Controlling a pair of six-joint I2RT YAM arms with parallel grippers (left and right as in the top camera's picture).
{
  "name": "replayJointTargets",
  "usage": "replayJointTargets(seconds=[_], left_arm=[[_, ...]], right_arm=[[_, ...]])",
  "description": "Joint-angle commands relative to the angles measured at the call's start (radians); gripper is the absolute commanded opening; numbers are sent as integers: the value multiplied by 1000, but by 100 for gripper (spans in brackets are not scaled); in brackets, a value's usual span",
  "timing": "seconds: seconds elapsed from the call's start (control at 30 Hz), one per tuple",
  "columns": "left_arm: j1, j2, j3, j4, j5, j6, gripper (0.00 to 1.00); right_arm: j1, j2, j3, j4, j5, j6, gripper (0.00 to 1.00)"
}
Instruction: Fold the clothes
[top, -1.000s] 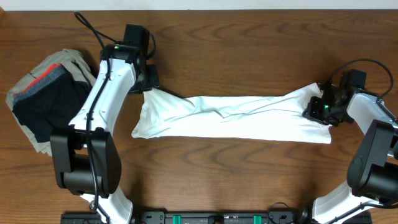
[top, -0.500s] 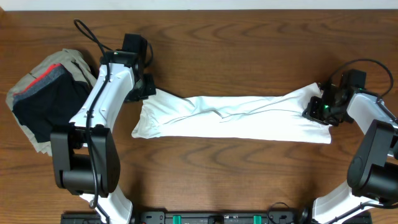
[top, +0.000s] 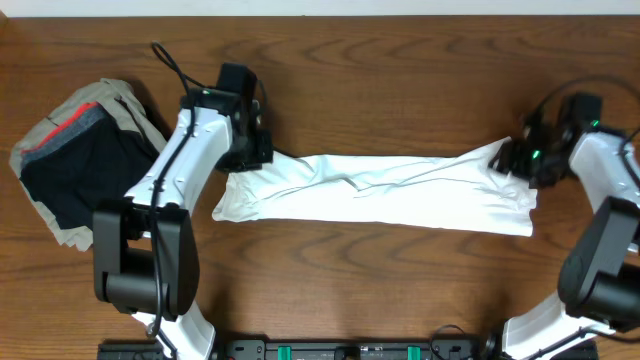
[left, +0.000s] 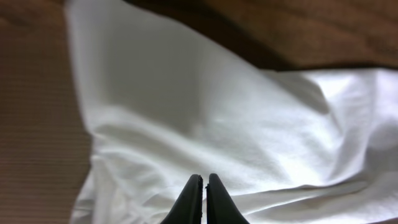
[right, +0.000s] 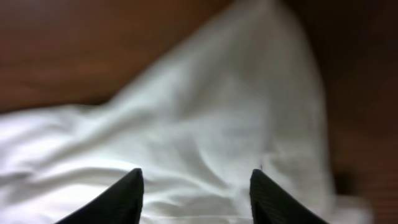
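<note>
The white T-shirt (top: 380, 190) lies as a long wrinkled band across the middle of the table, folded lengthwise. No print shows on it. My left gripper (top: 258, 156) is at the shirt's upper left corner. In the left wrist view its fingers (left: 203, 180) are shut, tips together, above the white fabric (left: 186, 106), with nothing seen between them. My right gripper (top: 516, 160) is at the shirt's upper right end. In the right wrist view its fingers (right: 196, 177) are wide open over the white fabric (right: 205, 124).
A pile of folded dark, grey, red and khaki garments (top: 75, 160) sits at the left edge of the wooden table (top: 380, 90). Cables run from both arms near the back.
My left gripper moved right, onto the shirt's upper left corner. My right gripper shifted up and right, still over the shirt's right end.
</note>
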Motion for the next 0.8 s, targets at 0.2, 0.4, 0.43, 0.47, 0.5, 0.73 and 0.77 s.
replayJointTargets(seconds=[0.2,0.4,0.43,0.47,0.5,0.73,0.77], left_arm=[[-5,19,-94,35,9,20,6],[-5,19,-188,137,9,16,7],[-5,19,-198,148,9,16,7],[-5,19,-209,161,9,16,7],[-5,19,-215,174,9,16,8],[-4,19,-232,229,9,16,8],[-4,19,-232,229,9,16,7]], right_arm=[[117,-98,131,-127,-328,-67,62],[329,-36,119,-140,-356,-86,76],[355,-25,119,-137,-356,-86,77],[394,-5,119,-136,-356,-85,78],[422,13,119,-136,-356,-85,79],[587,150,119,-120,-356,-73,79],[605,167,119,-111,-357,-64,79]])
